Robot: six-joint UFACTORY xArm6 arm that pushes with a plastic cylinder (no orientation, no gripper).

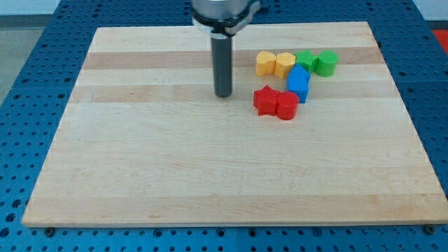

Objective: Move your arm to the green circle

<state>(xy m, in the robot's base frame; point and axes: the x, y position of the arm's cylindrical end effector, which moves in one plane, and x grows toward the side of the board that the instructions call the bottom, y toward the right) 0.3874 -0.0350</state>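
The green circle (326,63) lies near the view's top right, at the right end of a row of blocks. A green star (306,60) touches its left side. My tip (222,94) stands on the board well to the left of the green circle and a little lower. It is left of the red star (265,100) and touches no block. The rod (222,66) rises straight to the view's top.
A yellow heart (265,63) and a yellow hexagon (284,64) sit left of the green star. A blue block (299,83) lies below them. A red block (287,106) touches the red star. The wooden board (210,175) rests on a blue perforated table.
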